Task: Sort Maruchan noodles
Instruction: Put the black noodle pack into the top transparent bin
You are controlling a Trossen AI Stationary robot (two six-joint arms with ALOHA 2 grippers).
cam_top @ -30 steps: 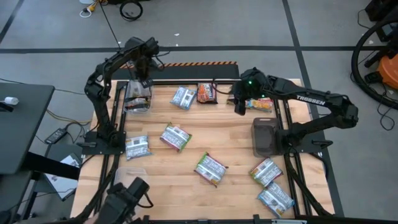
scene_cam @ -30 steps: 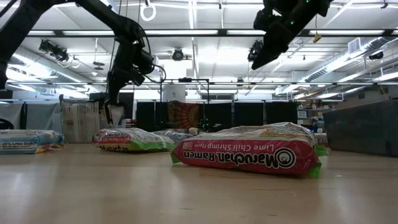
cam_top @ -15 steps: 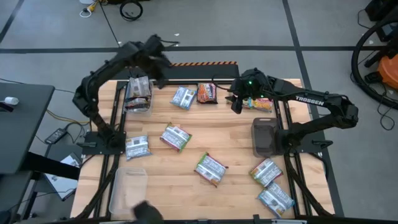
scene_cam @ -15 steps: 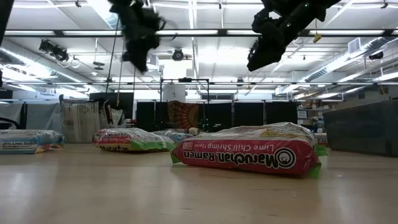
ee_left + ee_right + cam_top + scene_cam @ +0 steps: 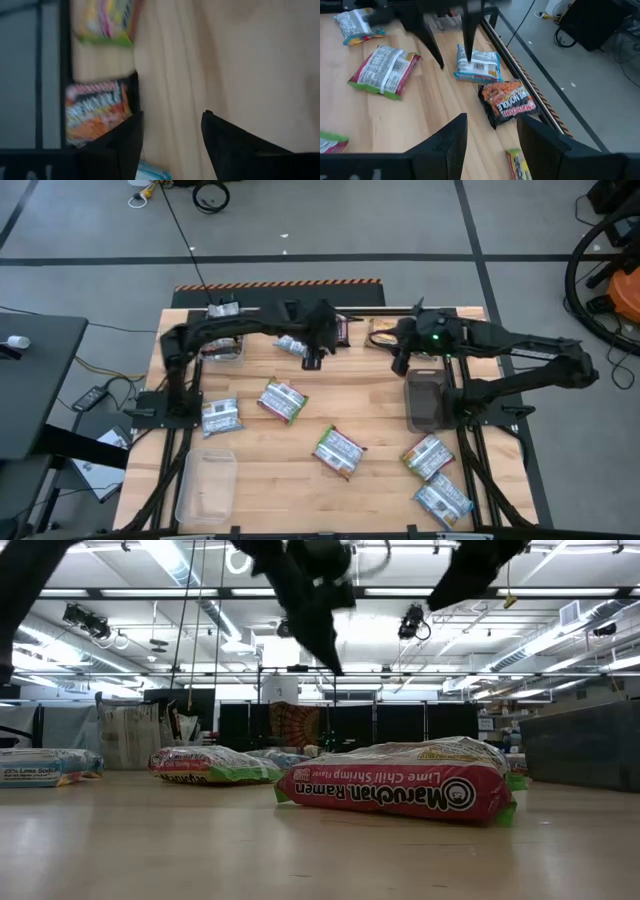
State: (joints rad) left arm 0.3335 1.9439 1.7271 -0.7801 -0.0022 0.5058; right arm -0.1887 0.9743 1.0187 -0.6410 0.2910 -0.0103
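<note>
Above the desk's (image 5: 380,410) far edge, both empty hands, left (image 5: 312,360) and right (image 5: 399,364), hang spread near a dark brown-orange packet (image 5: 509,102).

A red-and-green Maruchan noodle packet (image 5: 398,783) lies nearest on the wooden table (image 5: 200,850), other packets (image 5: 205,764) behind.

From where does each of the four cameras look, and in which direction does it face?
High: above, facing steeply down at a slant; both arms, left gripper, right gripper.
Low: table height, facing level across the table; grippers hang above.
Left wrist: past its open fingers onto wood.
Right wrist: past its open fingers.
Shared: the dark brown-orange packet shows in both wrist views.
</note>
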